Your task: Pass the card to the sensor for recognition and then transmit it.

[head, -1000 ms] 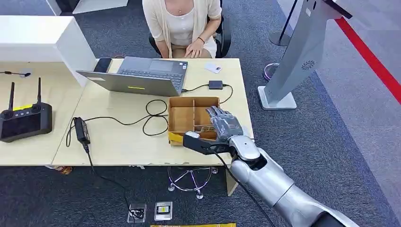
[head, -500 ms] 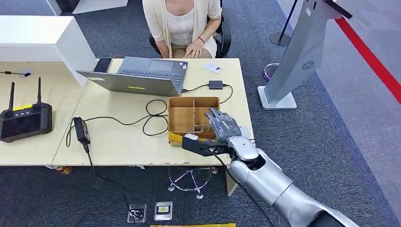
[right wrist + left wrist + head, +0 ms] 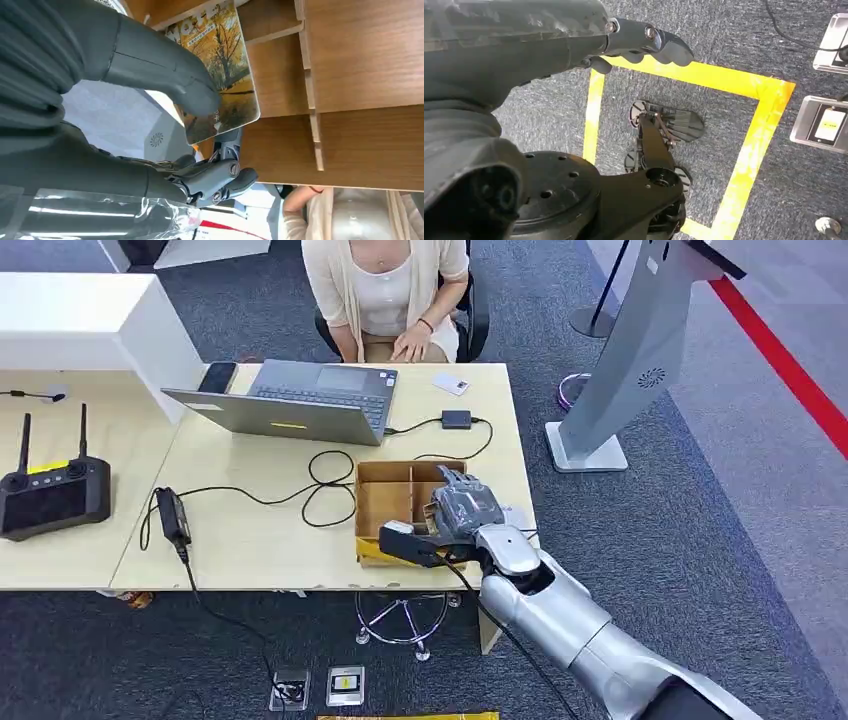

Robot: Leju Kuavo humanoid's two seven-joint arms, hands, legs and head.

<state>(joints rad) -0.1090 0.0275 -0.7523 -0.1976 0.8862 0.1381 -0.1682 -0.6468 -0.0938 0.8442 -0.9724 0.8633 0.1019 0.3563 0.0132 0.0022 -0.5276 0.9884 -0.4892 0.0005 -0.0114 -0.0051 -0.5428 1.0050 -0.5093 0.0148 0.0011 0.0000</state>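
Right wrist view: I see the right hand (image 3: 150,115) pinching the card (image 3: 222,75) thumb-over-face above the wooden tray (image 3: 385,502) at the desk's front right corner, presumably for lifting sensorward.

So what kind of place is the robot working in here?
Probably an office reception or check-in desk. A person sits behind a laptop at a light wooden desk, a grey standing kiosk stands beside it on carpet, and the right hand pinches a card over a wooden divided box.
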